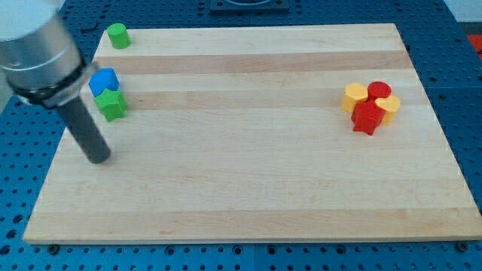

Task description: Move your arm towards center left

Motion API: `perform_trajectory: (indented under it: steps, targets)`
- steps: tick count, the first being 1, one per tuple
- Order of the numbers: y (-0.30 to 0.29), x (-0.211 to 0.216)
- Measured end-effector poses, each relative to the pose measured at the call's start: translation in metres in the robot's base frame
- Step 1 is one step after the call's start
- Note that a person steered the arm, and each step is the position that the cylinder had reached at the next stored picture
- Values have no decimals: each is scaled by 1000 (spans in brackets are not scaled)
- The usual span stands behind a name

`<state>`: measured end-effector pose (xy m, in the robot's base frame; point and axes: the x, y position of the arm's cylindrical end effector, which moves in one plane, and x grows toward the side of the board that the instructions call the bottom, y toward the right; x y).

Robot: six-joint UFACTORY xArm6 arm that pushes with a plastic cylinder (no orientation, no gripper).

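Note:
My tip rests on the wooden board near its left edge, about mid-height in the view. It stands below the green star block and the blue block, apart from both. The rod rises up and to the view's left from the tip and hides part of the board's left edge. A green cylinder sits at the board's top left corner, far from the tip.
A tight cluster sits at the view's right: a red star block, a red cylinder, a yellow block and a yellow heart block. Blue perforated table surrounds the board.

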<state>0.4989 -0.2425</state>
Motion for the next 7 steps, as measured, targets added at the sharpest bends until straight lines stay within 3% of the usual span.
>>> perform_trajectory:
  steps: [2,3,5,7]
  targets:
    - [-60,-34]
    - [-62,-41]
    - [-62,-112]
    - [19,-114]
